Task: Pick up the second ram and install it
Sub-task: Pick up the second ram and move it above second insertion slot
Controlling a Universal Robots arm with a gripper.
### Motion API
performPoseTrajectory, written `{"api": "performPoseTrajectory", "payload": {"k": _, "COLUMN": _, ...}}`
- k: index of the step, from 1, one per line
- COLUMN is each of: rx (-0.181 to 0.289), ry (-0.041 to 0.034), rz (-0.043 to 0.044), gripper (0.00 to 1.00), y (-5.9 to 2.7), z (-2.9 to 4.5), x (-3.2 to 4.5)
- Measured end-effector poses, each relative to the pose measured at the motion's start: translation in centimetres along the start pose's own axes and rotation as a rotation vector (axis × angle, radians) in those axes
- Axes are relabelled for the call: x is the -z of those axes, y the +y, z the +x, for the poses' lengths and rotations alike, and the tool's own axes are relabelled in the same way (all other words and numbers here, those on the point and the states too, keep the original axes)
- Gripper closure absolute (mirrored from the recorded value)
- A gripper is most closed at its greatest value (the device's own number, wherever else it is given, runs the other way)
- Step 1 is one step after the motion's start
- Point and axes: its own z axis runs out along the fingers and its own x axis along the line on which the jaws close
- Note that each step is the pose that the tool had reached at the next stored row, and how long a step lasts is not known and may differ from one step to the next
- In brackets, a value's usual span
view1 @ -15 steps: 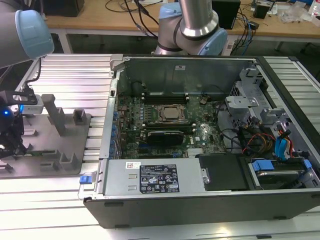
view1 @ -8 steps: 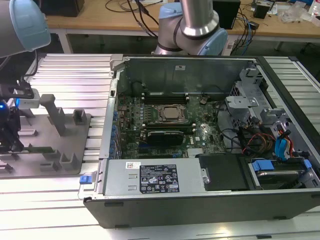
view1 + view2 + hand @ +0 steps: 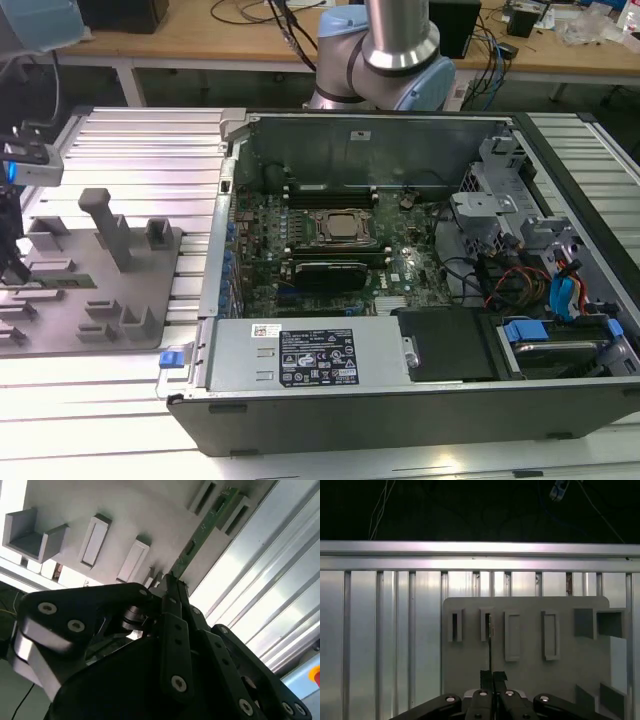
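Green ram, apparently grey tray

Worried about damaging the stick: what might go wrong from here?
1. The gripper pinches the second ram near one end, so it may pivot or slip.
2. Its far end sits between slot walls of the grey tray; a tilted lift might snag it.

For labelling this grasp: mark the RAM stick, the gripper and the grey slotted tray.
second ram (image 3: 204, 526), second wrist view, middle of its green board.
gripper (image 3: 169, 580), second wrist view, midway between its fingertips.
grey tray (image 3: 570, 675), first wrist view, bare flat surface beside the slots.
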Motion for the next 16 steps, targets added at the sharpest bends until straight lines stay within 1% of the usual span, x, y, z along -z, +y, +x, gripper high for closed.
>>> {"api": "performPoseTrajectory", "payload": {"k": 1, "rx": 0.000, "ry": 0.0009, "rz": 0.0001, "gripper": 0.91, "y": 0.01, "z": -0.01, "x": 0.33}}
{"api": "performPoseTrajectory", "payload": {"k": 2, "rx": 0.000, "ry": 0.0029, "rz": 0.0001, "gripper": 0.91, "y": 0.03, "z": -0.03, "x": 1.03}}
{"api": "performPoseTrajectory", "payload": {"k": 3, "rx": 0.000, "ry": 0.0051, "rz": 0.0000, "gripper": 0.91, "y": 0.07, "z": -0.06, "x": 2.02}}
{"api": "performPoseTrajectory", "payload": {"k": 5, "rx": 0.000, "ry": 0.0081, "rz": 0.0000, "gripper": 0.91, "y": 0.12, "z": -0.14, "x": 3.18}}
{"api": "performPoseTrajectory", "payload": {"k": 7, "rx": 0.000, "ry": 0.0096, "rz": 0.0000, "gripper": 0.91, "y": 0.13, "z": -0.19, "x": 3.72}}
{"api": "performPoseTrajectory", "payload": {"k": 8, "rx": -0.001, "ry": 0.0117, "rz": 0.0001, "gripper": 0.91, "y": 0.15, "z": -0.26, "x": 4.08}}
{"api": "performPoseTrajectory", "payload": {"k": 9, "rx": 0.000, "ry": 0.0145, "rz": 0.0001, "gripper": 0.91, "y": 0.16, "z": -0.31, "x": 4.65}}
{"api": "performPoseTrajectory", "payload": {"k": 10, "rx": -0.001, "ry": 0.0181, "rz": 0.0001, "gripper": 0.91, "y": 0.19, "z": -0.39, "x": 5.54}}
{"api": "performPoseTrajectory", "payload": {"k": 11, "rx": -0.001, "ry": 0.0197, "rz": 0.0000, "gripper": 0.91, "y": 0.21, "z": -0.43, "x": 6.11}}
{"api": "performPoseTrajectory", "payload": {"k": 16, "rx": -0.001, "ry": 0.0226, "rz": 0.0000, "gripper": 0.91, "y": 0.26, "z": -0.53, "x": 7.17}}
